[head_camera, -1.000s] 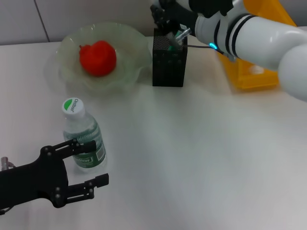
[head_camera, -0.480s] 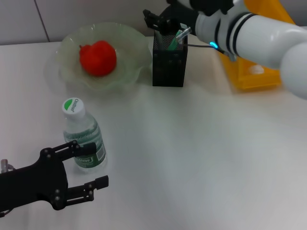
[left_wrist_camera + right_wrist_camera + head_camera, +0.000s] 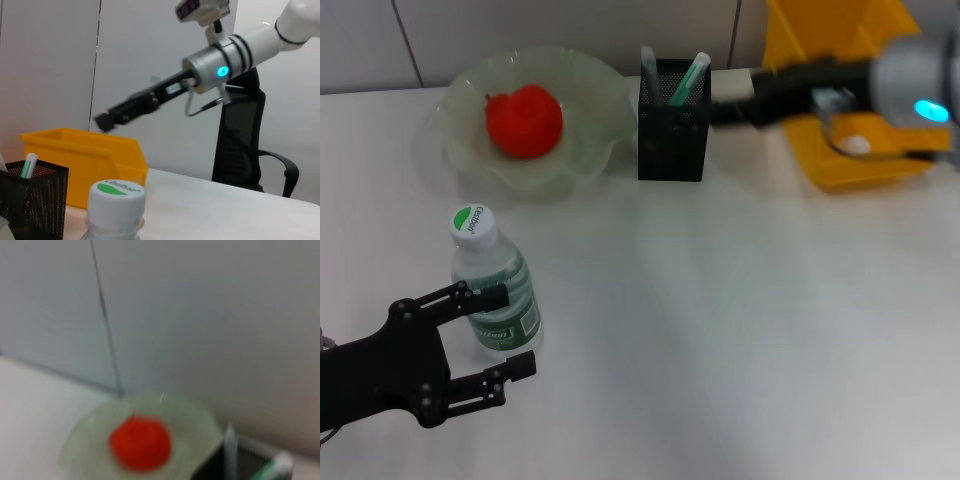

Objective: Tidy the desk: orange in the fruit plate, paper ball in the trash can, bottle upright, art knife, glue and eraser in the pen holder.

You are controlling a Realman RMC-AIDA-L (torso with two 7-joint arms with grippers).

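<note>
The orange (image 3: pixel 523 120) lies in the pale green fruit plate (image 3: pixel 582 160); both also show in the right wrist view, the orange (image 3: pixel 141 442) and the plate (image 3: pixel 85 442). The black mesh pen holder (image 3: pixel 672 135) holds a green-capped glue stick (image 3: pixel 688 78) and a thin art knife (image 3: pixel 649 68). The bottle (image 3: pixel 492 285) stands upright at the front left. My left gripper (image 3: pixel 518 328) is open, its fingers beside the bottle's lower part. My right gripper (image 3: pixel 732 106) hangs between the pen holder and the yellow trash can (image 3: pixel 820 160). A paper ball (image 3: pixel 858 145) lies in the can. The eraser is not seen.
The left wrist view shows the bottle cap (image 3: pixel 117 192), the pen holder (image 3: pixel 35 200), the yellow can (image 3: pixel 85 165), my right gripper (image 3: pixel 106 120) above it, and an office chair (image 3: pixel 250 150) beyond the desk. A grey wall runs behind the plate.
My right arm has swung away from above the pen holder to the right, toward the yellow can. My left gripper has drawn slightly back and left from the bottle.
</note>
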